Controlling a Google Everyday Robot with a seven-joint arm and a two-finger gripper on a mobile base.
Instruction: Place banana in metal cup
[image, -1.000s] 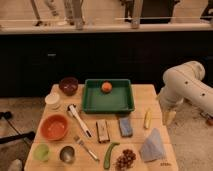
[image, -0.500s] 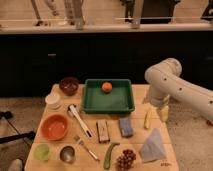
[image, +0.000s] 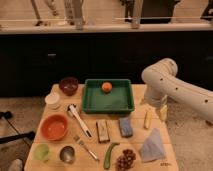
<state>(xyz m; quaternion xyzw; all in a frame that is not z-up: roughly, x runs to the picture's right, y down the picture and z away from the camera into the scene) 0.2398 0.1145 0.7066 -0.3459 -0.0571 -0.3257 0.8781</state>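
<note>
The end effector (image: 161, 111) hangs open just right of the banana (image: 147, 118), which lies on the desk's (image: 55, 164) right side, likely for a grasp, with the metal cup (image: 67, 153) well apart at near left.

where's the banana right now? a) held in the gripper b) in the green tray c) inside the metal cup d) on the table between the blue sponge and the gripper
d: the banana lies on the table just right of the blue sponge, with the open gripper hanging on its other side; the metal cup stands far off at the front left.
</note>
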